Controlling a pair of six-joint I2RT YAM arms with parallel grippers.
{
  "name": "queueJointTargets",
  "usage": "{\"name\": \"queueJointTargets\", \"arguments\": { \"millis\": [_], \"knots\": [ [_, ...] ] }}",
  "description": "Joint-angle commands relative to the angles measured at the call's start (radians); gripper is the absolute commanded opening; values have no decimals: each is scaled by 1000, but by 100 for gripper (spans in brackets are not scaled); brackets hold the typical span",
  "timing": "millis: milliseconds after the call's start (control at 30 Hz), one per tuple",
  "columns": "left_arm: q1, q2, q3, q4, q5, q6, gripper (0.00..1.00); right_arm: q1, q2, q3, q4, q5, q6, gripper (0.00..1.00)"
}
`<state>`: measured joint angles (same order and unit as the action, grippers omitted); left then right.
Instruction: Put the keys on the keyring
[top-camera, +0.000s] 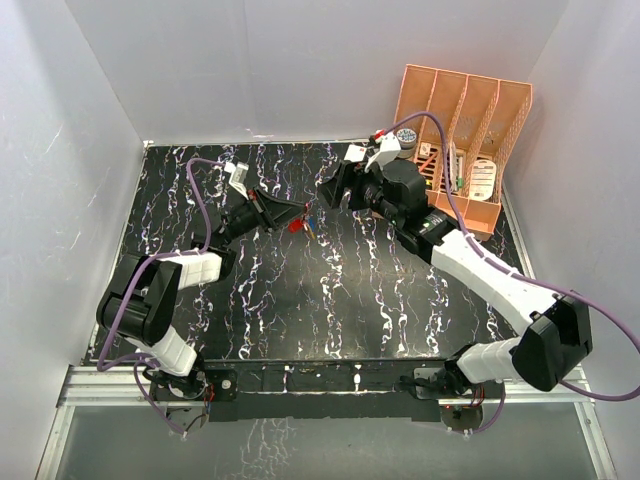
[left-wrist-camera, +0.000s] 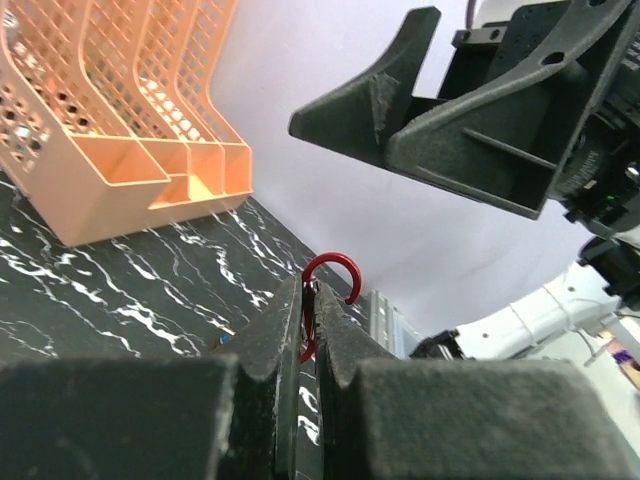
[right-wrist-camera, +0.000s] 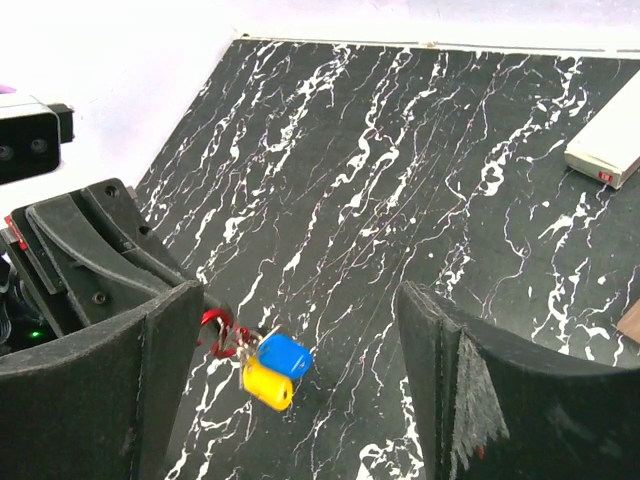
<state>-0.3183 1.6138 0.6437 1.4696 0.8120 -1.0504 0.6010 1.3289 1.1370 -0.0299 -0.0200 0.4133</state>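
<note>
Left gripper is clamped on the keyring around mid-surface, a bit toward the far edge. Its red hook pokes out, the rest hangs below the fingers. The keys, one blue and one yellow, dangle right by it, threaded on. Right gripper gapes wide open just beside.

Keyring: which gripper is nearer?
Left. The left gripper is shut on the keyring, whose hook pokes past its fingertips. The right gripper is open, close opposite it, gripping nothing.
</note>
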Motion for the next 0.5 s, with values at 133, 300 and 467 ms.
{"name": "queueJointTargets", "arguments": {
  "millis": [133,300,467],
  "knots": [
    [-21,-105,105,-275,-138,342,0,13,65,100,-45,5,48,72],
    [-39,-111,142,-405,-196,433,0,31,85,114,-35,5,41,69],
    [-69,-111,166,-498,-263,498,0,41,85,117,-33,37,39,68]
  ]
}}
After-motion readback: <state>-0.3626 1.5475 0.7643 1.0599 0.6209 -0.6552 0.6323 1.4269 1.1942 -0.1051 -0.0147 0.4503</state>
